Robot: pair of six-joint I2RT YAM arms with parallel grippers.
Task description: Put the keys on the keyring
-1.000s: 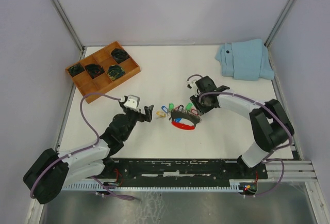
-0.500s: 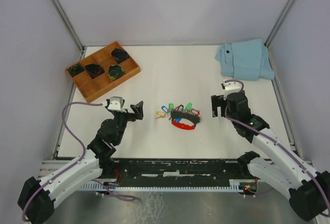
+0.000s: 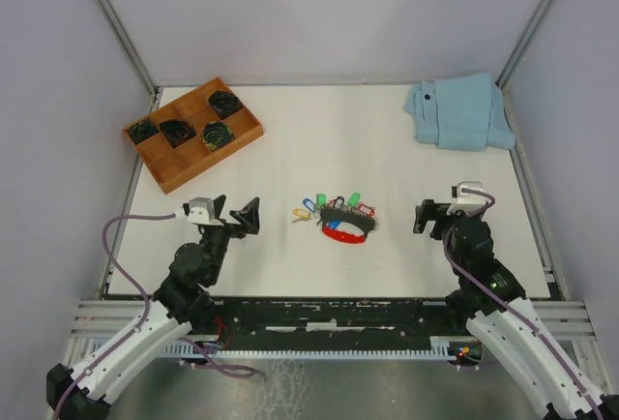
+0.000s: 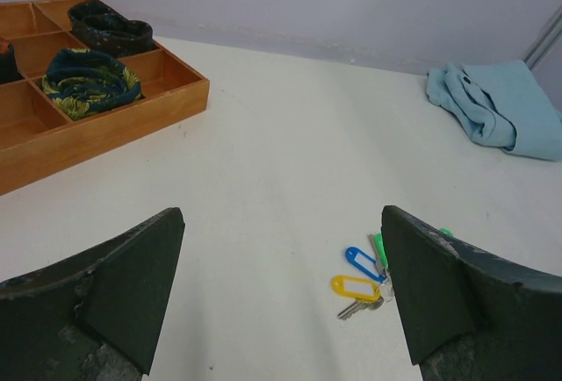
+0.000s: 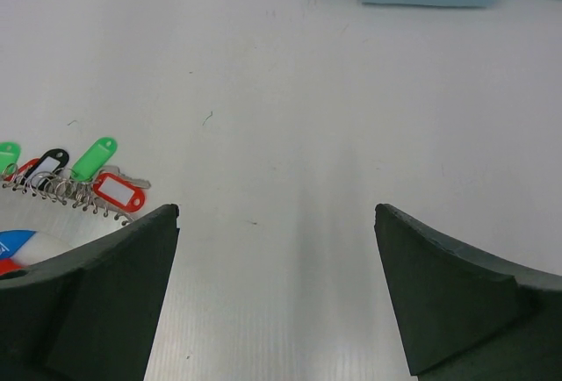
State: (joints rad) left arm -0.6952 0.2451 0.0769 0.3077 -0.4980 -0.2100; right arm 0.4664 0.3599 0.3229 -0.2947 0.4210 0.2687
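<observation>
A: Table (image 3: pixel 290 139); tray (image 3: pixel 215 161) upper left; cloth (image 3: pixel 459 110) upper right?
B: Listed. Left gripper (image 3: pixel 235 215), lower left, jaws wide, empty. Right gripper (image 3: pixel 430 217), lower right, likewise.
A: Keyring (image 3: pixel 345 226)?
B: Centre. Keys (image 5: pixel 121 192) touch its coil and look threaded. Advice: confirm each one hangs, and regrasp by the tag.

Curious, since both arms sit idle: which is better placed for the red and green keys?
Likely right: its open jaws face the red-tagged key and green-tagged key; the left faces the blue tag and yellow tag.
</observation>
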